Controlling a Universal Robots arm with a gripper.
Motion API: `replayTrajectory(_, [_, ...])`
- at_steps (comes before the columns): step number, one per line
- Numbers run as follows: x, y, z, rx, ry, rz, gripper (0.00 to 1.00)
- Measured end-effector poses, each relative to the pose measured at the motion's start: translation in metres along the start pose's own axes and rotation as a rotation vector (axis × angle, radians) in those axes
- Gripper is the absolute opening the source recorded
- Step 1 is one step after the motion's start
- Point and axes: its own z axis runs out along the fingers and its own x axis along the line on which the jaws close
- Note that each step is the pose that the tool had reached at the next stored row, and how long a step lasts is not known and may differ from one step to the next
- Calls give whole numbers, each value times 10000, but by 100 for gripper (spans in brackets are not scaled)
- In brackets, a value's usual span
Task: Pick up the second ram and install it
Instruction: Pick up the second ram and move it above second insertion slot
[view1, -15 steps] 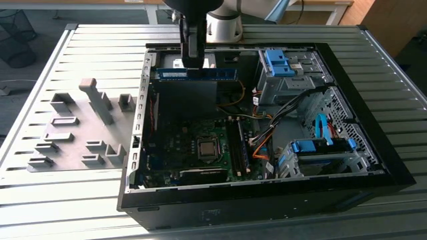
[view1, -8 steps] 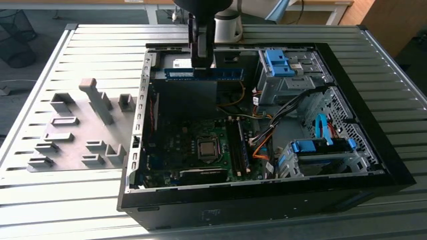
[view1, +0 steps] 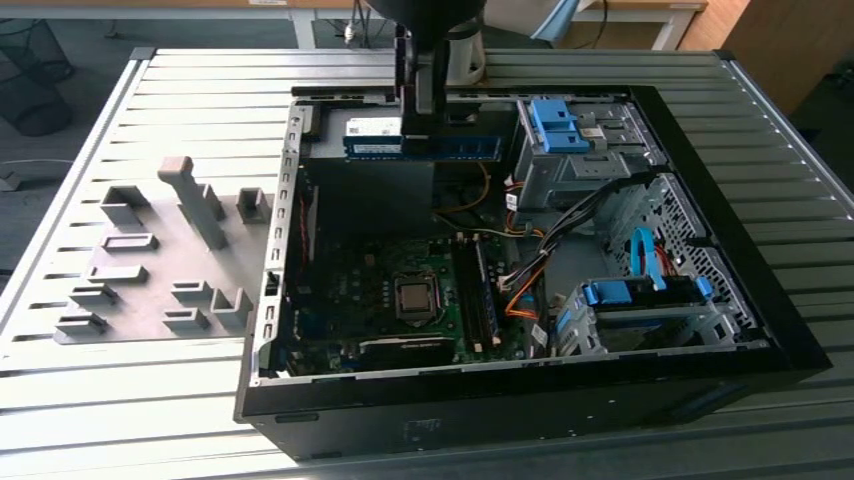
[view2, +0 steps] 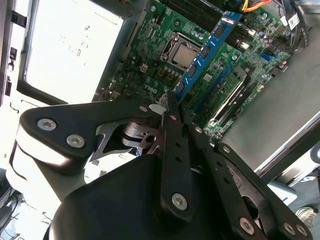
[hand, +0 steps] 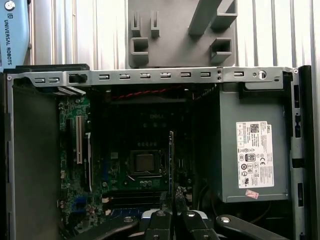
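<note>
The second ram (view1: 447, 148), a slim blue-green board with a white sticker, hangs level above the power supply at the far end of the open computer case (view1: 747, 330). My gripper (view1: 416, 135) is shut on it near its middle. In the second wrist view the ram (view2: 207, 52) runs out from my shut gripper (view2: 172, 102) over the motherboard, above the CPU socket (view2: 182, 50) and beside the long memory slots (view2: 227, 95). In the first wrist view I see the ram (hand: 171, 160) edge-on, held by my gripper (hand: 172, 212).
The memory slots (view1: 475, 300) lie right of the CPU socket (view1: 415, 296). Orange and black cables (view1: 534, 265) and blue drive-bay clips (view1: 554, 125) crowd the case's right side. A grey fixture plate (view1: 147, 265) with blocks lies on the slatted table, at the exterior view's left.
</note>
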Motion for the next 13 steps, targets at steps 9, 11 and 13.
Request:
replayTrajectory(9, [-6, -117, -3, 0, -1, 0, 14])
replayTrajectory(11, [-7, -143, -3, 0, -1, 0, 14])
replayTrajectory(13, [-8, -167, -4, 0, 0, 0, 14])
